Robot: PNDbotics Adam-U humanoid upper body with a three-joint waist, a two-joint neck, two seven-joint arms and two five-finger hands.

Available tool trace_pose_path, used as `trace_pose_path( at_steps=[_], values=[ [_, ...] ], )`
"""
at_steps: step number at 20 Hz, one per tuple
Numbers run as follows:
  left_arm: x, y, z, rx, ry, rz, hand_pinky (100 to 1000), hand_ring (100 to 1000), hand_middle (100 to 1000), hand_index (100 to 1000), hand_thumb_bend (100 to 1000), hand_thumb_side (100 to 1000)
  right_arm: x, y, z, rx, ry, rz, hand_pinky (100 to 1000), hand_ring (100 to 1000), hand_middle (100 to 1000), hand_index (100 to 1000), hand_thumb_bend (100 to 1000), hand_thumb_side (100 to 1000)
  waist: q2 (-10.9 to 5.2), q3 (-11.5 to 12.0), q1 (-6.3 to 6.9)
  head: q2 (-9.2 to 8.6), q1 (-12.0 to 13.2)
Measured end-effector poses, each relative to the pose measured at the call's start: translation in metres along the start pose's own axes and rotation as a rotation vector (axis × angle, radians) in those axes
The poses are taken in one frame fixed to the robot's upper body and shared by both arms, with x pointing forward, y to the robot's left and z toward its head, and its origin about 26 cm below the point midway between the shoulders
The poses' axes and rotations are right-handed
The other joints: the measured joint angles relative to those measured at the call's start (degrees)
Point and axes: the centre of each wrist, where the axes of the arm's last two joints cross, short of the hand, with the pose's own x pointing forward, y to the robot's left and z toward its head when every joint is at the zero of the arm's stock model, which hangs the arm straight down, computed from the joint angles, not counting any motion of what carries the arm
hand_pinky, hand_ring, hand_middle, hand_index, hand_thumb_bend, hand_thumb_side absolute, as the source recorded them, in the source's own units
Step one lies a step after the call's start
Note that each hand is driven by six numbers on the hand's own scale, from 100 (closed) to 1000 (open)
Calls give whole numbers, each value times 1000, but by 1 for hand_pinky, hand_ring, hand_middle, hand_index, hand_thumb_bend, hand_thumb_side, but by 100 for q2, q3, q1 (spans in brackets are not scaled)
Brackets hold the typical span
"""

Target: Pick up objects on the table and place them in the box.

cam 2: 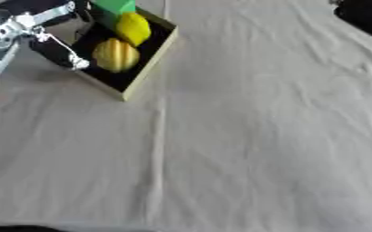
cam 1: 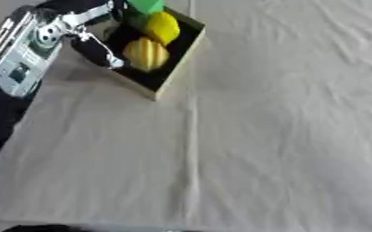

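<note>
Left hand [cam 1: 94, 47]: fingers straight, holding nothing, one resting at the near-left wall of the box [cam 1: 177, 63]. Box, upper left of the white cloth [cam 1: 261, 136], contains a ridged yellow fruit [cam 1: 146, 53], a smooth yellow fruit [cam 1: 163, 26] and a green block [cam 1: 148, 5]. Right hand partly in sight at the top right edge.

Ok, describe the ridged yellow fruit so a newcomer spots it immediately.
Find the shallow dark-lined box at the table's far left, beside the left hand. The ridged yellow fruit lies in its near half. Unlike the smooth lemon behind it, it has lengthwise grooves.
</note>
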Motion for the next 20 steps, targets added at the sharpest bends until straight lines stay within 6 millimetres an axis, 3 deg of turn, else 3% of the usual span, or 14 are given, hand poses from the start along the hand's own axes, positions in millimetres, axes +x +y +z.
trace_pose_path(
  at_steps=[3,6,12,15,20],
  values=[
    [-9,0,1,-10,8,-35,877,847,801,919,649,184,0,0,0,-1,2,-2,896,765,745,877,100,439,0,3,0,-8,-17],
    [-14,3,5,0,19,-42,869,838,793,912,601,185,-1,1,2,0,10,-3,896,765,745,877,100,441,-1,16,1,-8,-38],
    [-12,28,30,135,6,8,851,810,767,889,391,109,-3,1,3,-9,19,-6,896,764,745,877,100,434,-5,49,-5,-7,-67],
    [1,49,58,279,-43,48,838,789,750,868,261,111,-4,0,4,-16,18,-5,896,764,745,877,100,429,-5,81,-8,-7,-97],
    [23,63,129,601,-127,184,823,773,739,865,224,130,-5,-2,5,-37,13,-5,896,763,745,877,100,429,-4,124,-37,-9,-167]
  ],
)
